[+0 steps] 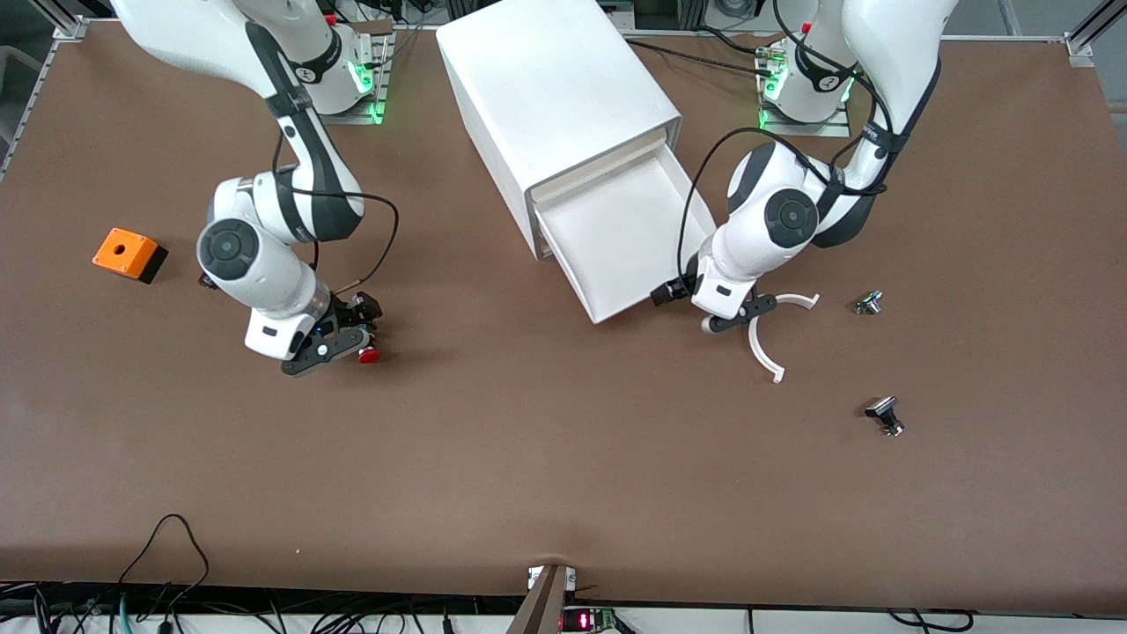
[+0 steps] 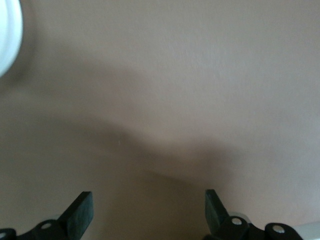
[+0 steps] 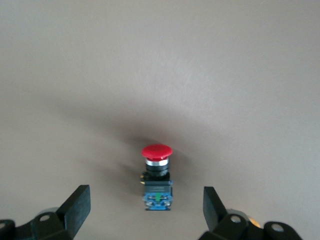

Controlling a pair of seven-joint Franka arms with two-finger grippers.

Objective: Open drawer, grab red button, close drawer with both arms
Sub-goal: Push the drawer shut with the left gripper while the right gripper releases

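The drawer (image 1: pixel 629 238) stands pulled out of the white cabinet (image 1: pixel 555 97), and its tray shows nothing inside. The red-capped button (image 1: pixel 368 356) lies on its side on the brown table toward the right arm's end. My right gripper (image 1: pixel 354 335) is well above it and open. In the right wrist view the button (image 3: pixel 157 176) rests between the spread fingers (image 3: pixel 77 207) and touches neither. My left gripper (image 1: pixel 709 315) hovers open beside the drawer's front corner. Only bare table lies between its fingers (image 2: pixel 80 215).
An orange box with a hole (image 1: pixel 129 254) sits near the right arm's end. A white curved strip (image 1: pixel 764 350) lies by the left gripper. Two small dark buttons (image 1: pixel 869 303) (image 1: pixel 885 416) lie toward the left arm's end. Cables run along the table's front edge.
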